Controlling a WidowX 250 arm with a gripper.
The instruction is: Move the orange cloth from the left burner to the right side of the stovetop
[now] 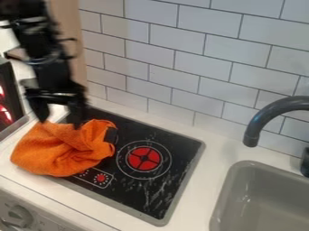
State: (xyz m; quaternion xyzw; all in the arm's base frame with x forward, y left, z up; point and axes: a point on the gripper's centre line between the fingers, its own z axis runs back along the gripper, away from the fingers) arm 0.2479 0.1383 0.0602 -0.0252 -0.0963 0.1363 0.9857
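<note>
An orange, crumpled cloth (63, 151) lies bunched in soft folds.

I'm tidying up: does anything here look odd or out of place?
Yes: an orange cloth lies bunched over the left side of the stovetop and onto the counter, odd for a cooking surface. Pale streaks, perhaps scuffs, mark the stovetop. I see no spill.

Wall (205, 47): pale tiles, brick layout, dark grout. Beige panel (67, 31) at its left end. White counter (198, 194), black hob (175, 149) set in, grey sink (259, 205) right, dark curved tap (265, 118). Grey knob (18, 215) on the white front (45, 220). Red glow (5, 113), far left.
</note>
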